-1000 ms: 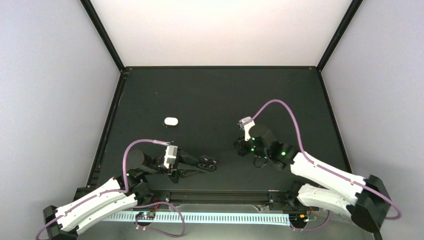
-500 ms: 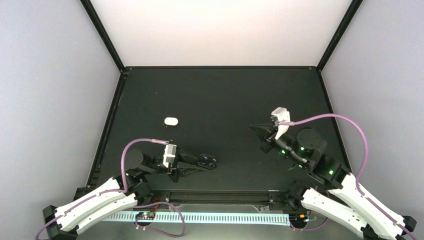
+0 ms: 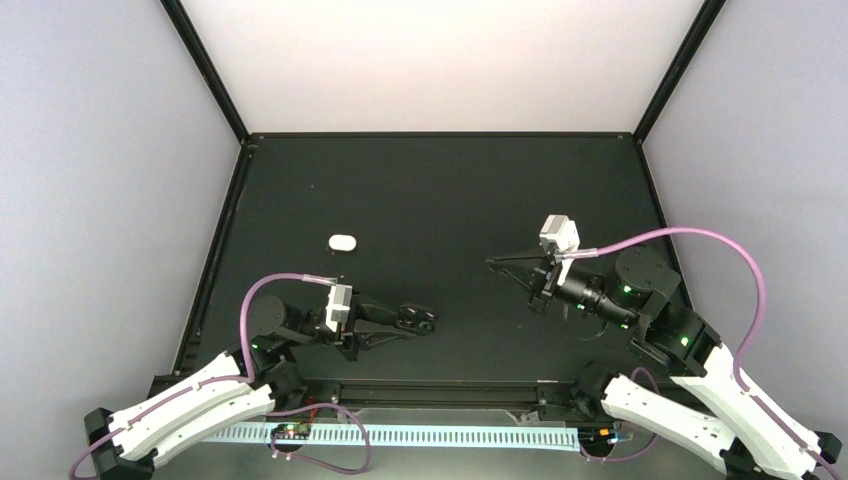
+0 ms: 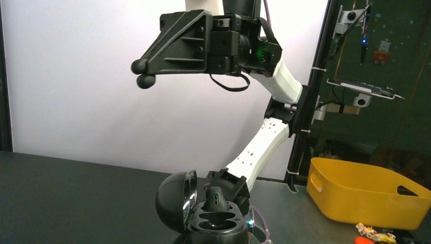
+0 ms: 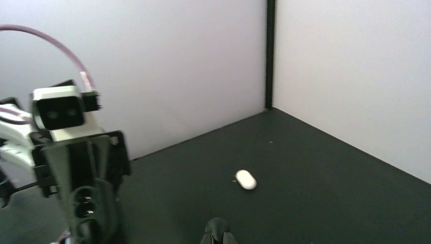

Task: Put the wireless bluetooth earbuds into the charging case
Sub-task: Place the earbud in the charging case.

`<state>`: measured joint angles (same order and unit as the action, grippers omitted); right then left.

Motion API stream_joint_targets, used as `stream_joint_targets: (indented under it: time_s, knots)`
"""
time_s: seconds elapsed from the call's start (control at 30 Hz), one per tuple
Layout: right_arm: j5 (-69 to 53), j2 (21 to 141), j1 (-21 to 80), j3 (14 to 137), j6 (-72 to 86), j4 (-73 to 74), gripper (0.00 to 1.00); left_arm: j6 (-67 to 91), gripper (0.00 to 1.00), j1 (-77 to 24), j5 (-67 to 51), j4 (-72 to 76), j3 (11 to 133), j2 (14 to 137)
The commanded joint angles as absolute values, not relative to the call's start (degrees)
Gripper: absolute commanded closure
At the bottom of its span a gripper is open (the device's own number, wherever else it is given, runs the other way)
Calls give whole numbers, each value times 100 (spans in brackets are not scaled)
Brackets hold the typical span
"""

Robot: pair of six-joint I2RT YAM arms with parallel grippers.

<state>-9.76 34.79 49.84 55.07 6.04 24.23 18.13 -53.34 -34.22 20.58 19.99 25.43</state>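
A black charging case [image 4: 217, 223] stands open at the bottom of the left wrist view, its domed lid [image 4: 174, 199] swung to the left. My left gripper [image 3: 417, 320] is shut on this case, its fingers mostly hidden beneath it. One black earbud [image 4: 216, 197] stands upright at the far edge of the case's tray, and the two wells in front of it look hollow. My right gripper [image 3: 493, 262] hangs shut in the air, right of and beyond the case, with nothing between its ball-ended tips [image 4: 144, 74]. A closed white case [image 3: 342, 242] lies on the mat [image 3: 420, 190] at the left.
The white case [image 5: 246, 179] has tiny pale specks beside it, too small to identify. Black frame posts and pale walls enclose the mat on three sides. A yellow bin [image 4: 366, 193] sits beyond the table's right side.
My right arm has swung away to the right and lifted, its shut gripper now pointing left above the mat. The left arm and the black case have barely moved.
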Motion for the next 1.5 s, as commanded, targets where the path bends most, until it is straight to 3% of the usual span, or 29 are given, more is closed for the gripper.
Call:
stream_joint_targets:
  time_s: [0.0, 0.47, 0.73, 1.03, 1.47]
  knots:
    - [-2129, 3680, 4988, 5962, 453, 2589, 99, 1802, 98, -5361, -3463, 2190, 2366, 2610]
    - [-4434, 4580, 4986, 6718, 278, 3287, 99, 1754, 98, -5361, -3711, 2102, 2419, 2634]
    - [-3985, 4983, 5047, 7268, -388, 4459, 99, 1661, 98, -5361, -3753, 1939, 2407, 2618]
    - [-2539, 5503, 6321, 8014, -714, 5093, 99, 1617, 98, -5361, -3760, 1973, 2441, 2745]
    - [-2187, 5948, 6964, 8005, -658, 4292, 99, 1522, 98, -5361, -3889, 1800, 2558, 2800]
